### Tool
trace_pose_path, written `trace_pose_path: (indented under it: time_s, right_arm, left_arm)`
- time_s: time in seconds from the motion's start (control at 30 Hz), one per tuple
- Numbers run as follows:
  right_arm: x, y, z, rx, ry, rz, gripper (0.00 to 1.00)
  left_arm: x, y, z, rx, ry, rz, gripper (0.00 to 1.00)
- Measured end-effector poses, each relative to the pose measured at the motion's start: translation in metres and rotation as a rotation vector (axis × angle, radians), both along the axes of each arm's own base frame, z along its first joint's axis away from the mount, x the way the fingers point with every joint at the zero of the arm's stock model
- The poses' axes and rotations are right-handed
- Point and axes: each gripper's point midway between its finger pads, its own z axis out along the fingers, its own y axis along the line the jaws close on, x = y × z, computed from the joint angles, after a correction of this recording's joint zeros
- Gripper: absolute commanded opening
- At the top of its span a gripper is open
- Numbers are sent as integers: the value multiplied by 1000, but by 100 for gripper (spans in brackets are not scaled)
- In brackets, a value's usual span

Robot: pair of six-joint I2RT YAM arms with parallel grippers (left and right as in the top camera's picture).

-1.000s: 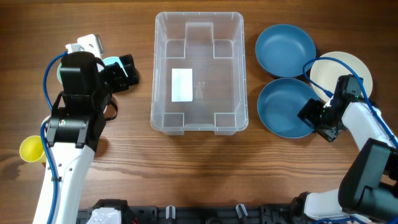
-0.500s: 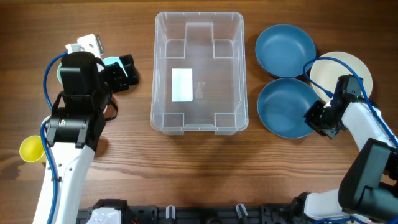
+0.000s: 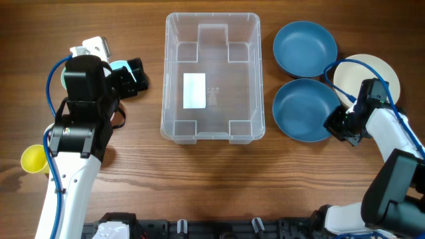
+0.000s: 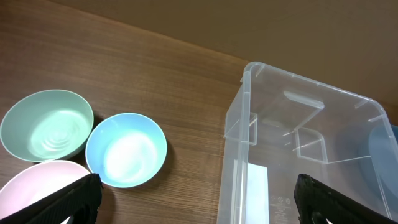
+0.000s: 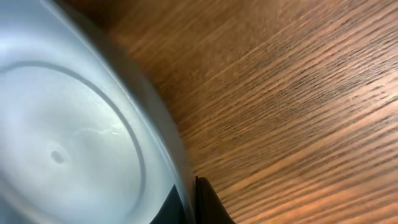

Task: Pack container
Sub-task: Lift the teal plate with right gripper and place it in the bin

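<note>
The container [image 3: 229, 99] stood in the middle of the table [image 3: 133, 179], upright and with nothing inside; I saw only the white label [image 3: 194, 90] on its base. In the left wrist view the container [image 4: 298, 155] was at the right, near a light blue bowl [image 4: 126, 149], which had a mint green bowl [image 4: 46, 124] and a pink bowl [image 4: 37, 186] beside it.

The left jaws were spread wide and gripped nothing; their two tips showed at the lower corners of that view. The left arm [image 3: 83, 99] was to the left of the container, apart from it.

The right jaws were closed on the rim of the nearer blue bowl [image 3: 302, 109], at its right edge. In the right wrist view this rim [image 5: 168, 143] ran down into the dark tip of the jaws. The farther blue bowl [image 3: 304, 48] lay just behind it, a cream bowl [image 3: 372, 72] to their right, and a yellow bowl [image 3: 32, 159] at the far left
</note>
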Motion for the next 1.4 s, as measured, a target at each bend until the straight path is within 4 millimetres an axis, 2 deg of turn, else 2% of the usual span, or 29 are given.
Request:
trace_pose_path:
  time_s: [0.1, 0.23, 0.37, 0.5, 0.57, 0.67, 0.7, 0.77, 0.8, 0.83, 0.9, 0.93, 1.03, 1.1, 1.13, 1.17, 1.23, 1.33, 1.4]
  right_arm:
    - [7, -2, 21, -11, -39, 1, 4]
    - [16, -5, 66, -45, -136, 1, 4]
    - [26, -8, 126, -92, -278, 2, 4]
    - [31, 1, 185, -103, -384, 50, 4]
    - [42, 18, 220, -111, -445, 130, 4]
    - [55, 57, 264, -122, -541, 271, 4]
    - [60, 76, 281, -119, -579, 332, 4]
    - [70, 109, 303, -110, -632, 431, 4]
    - [75, 124, 308, -107, -644, 473, 4]
    - [82, 141, 308, -100, -645, 518, 4]
    - [100, 170, 294, -84, -628, 589, 4]
    - [111, 184, 281, -81, -613, 619, 4]
    - [145, 225, 224, -74, -539, 699, 4]
    - [165, 244, 196, -94, -526, 723, 4]
    - [168, 243, 193, -108, -522, 721, 4]
    - [176, 258, 169, -110, -501, 744, 4]
    - [186, 267, 149, -126, -492, 741, 4]
    - [198, 272, 123, -133, -471, 705, 4]
    - [203, 271, 100, -137, -436, 676, 4]
  left_arm:
    - [0, 0, 0, 0, 0, 0, 100]
    - [0, 0, 0, 0, 0, 0, 100]
    - [0, 0, 0, 0, 0, 0, 100]
    - [0, 0, 0, 0, 0, 0, 100]
    - [0, 0, 0, 0, -1, 0, 100]
    - [0, 1, 1, 4, -3, 6, 100]
    - [0, 2, 1, 7, -4, 11, 100]
    - [1, 4, 1, 12, -4, 19, 100]
    - [0, 4, 1, 13, -4, 20, 100]
    - [1, 5, 1, 13, -4, 23, 100]
    - [0, 10, 1, 12, -3, 35, 100]
    - [0, 12, 0, 10, -1, 44, 100]
    - [-2, 24, -2, -2, 10, 87, 100]
    - [-2, 26, -3, -4, 13, 97, 100]
    - [-2, 26, -3, -6, 14, 99, 100]
    - [-2, 26, -3, -7, 15, 99, 100]
    - [-3, 26, -3, -7, 17, 100, 100]
    - [-3, 26, -3, -7, 17, 100, 100]
    - [-3, 26, -3, -10, 16, 101, 100]
